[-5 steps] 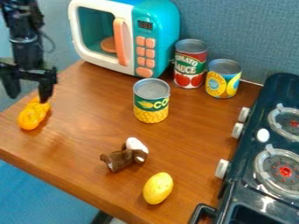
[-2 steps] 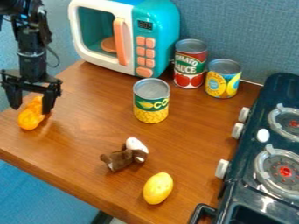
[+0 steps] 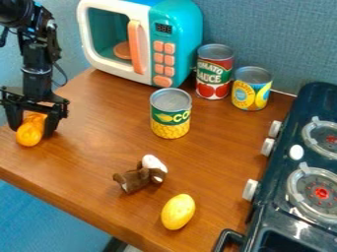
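Far L: black gripper [image 3: 33,130] down over L edge of wood tabletop [image 3: 99,162], pointing down. Fingers wide open, one on each side of the orange toy [image 3: 28,134], so toy is btwn them, not yet held. Toy glossy, lumpy; lower end pokes out toward the cam, near tabletop's L edge. Can't tell if it bears on the wood.

Back, L of ctr: toy microwave [image 3: 183,29], teal/white, orange handle, door window w/ orange disc inside. Dark display w/ digit-like marks, orange btns below, no lettering I can make out on them.

Front of microwave, nearer cam: plush toy [image 3: 135,180], brown w/ white, lying on its side.

Mid-table: 1st can [image 3: 170,118], upright. Lbl green band w/ pale lettering, yellow kernels pictured below.

Nr front edge: yellow egg-shaped item [image 3: 178,211], plain, no lbl seen.

Back, just R of microwave: 2nd can [image 3: 214,74], upright. Lbl red/green, bold white lettering, red tomatoes pictured low. Just beside it, R: 3rd can [image 3: 251,91], upright, yellow lbl, blue roundel, small print too fine to read.

Far R: toy stove [image 3: 280,172], dark, white knobs on L side, burners w/ red ctrs.
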`<state>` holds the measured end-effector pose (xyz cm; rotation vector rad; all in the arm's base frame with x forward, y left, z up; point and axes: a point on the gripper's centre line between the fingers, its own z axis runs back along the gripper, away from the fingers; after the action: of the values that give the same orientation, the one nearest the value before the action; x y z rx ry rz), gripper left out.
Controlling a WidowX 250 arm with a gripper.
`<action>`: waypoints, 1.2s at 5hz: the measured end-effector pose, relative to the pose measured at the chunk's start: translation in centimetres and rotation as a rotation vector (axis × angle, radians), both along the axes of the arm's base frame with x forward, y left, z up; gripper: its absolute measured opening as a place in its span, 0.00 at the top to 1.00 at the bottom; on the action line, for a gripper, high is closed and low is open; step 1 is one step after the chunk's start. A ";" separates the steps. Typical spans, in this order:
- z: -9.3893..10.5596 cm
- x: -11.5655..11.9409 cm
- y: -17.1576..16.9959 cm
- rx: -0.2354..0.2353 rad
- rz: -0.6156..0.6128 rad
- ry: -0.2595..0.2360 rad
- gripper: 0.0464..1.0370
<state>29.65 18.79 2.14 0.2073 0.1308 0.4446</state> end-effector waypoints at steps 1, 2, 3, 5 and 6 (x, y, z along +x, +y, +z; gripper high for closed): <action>0.0 -0.3 -0.2 0.007 -0.002 -0.024 0.23; 1.8 -0.6 -1.1 -0.018 -0.063 -0.067 0.24; 6.0 -0.5 -2.1 0.006 -0.210 -0.089 0.24; 6.6 -0.2 -8.0 -0.070 -0.521 -0.031 0.24; 5.0 -1.0 -10.5 -0.152 -0.665 -0.008 0.24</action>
<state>28.67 8.34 7.09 0.0901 0.0802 -0.2264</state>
